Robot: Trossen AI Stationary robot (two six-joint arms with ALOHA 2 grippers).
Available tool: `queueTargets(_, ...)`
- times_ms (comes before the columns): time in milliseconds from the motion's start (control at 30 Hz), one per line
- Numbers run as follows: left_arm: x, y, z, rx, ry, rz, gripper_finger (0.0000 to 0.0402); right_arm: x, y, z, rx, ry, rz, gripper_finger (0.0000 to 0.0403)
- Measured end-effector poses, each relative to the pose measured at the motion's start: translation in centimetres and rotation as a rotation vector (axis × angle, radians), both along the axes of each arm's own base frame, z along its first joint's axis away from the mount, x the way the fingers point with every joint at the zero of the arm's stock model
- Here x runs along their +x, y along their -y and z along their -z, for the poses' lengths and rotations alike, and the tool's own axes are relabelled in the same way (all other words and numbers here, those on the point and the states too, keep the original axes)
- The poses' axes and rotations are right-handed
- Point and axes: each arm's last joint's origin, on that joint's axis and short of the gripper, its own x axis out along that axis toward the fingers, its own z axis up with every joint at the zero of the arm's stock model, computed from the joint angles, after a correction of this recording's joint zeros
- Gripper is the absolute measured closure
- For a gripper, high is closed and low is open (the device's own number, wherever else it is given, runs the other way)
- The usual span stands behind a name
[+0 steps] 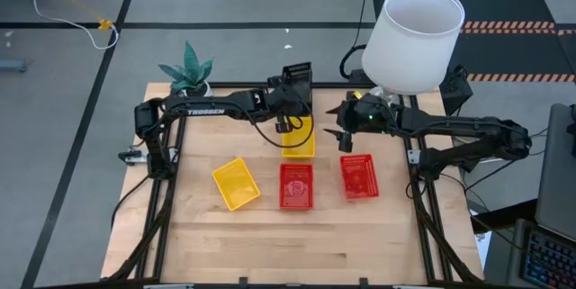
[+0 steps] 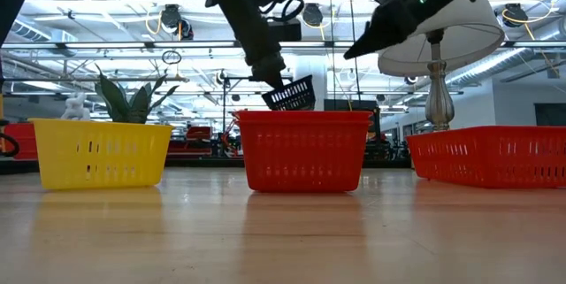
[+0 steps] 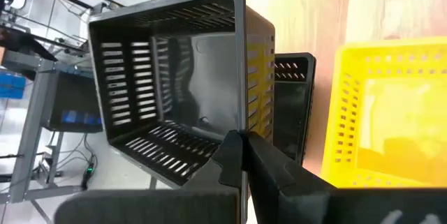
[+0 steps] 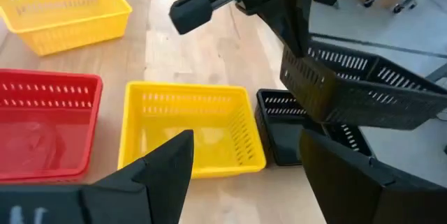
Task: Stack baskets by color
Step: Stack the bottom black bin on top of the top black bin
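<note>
Your left gripper [image 1: 290, 109] is clenched on the rim of a black basket [image 1: 298, 76], holding it tilted in the air above another black basket [image 4: 283, 128] resting at the table's twelve o'clock edge. Just in front of that sits a yellow basket [image 1: 300, 139], with a red basket [image 1: 296, 185] below it at six o'clock. A second yellow basket [image 1: 236, 184] lies toward eight o'clock, a second red basket [image 1: 359, 176] toward four. Your right gripper [image 1: 343, 133] hangs released, empty, near two o'clock beside the white lampshade [image 1: 412, 39]
</note>
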Motion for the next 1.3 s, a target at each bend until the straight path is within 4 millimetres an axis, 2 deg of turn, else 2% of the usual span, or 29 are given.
queueTargets(167,0.2,-0.7,1.1,0.003,-0.035,0.002,0.0387,-1.0,-0.2,1.4,-0.043,0.022,0.015,0.0149)
queueTargets(333,0.6,-1.0,2.1,-0.002,-0.062,0.019,0.0397,-1.6,-0.1,1.0,-0.108,0.053,0.063,0.0149)
queueTargets(533,0.9,-1.1,3.7,-0.008,-0.122,0.025,0.0382,-2.0,-0.2,0.5,-0.119,0.077,0.065,0.0149)
queueTargets(700,1.1,-1.7,4.7,-0.026,-0.142,0.022,0.0393,-2.2,-0.3,0.3,-0.122,0.085,0.064,0.0149)
queueTargets(1000,1.0,-2.0,4.8,-0.040,-0.132,0.009,0.0369,-2.2,-0.3,0.3,-0.129,0.078,0.060,0.0149)
queueTargets(1300,0.9,-2.4,4.8,-0.051,-0.124,-0.004,0.0365,-2.2,-0.3,0.3,-0.129,0.078,0.060,0.0149)
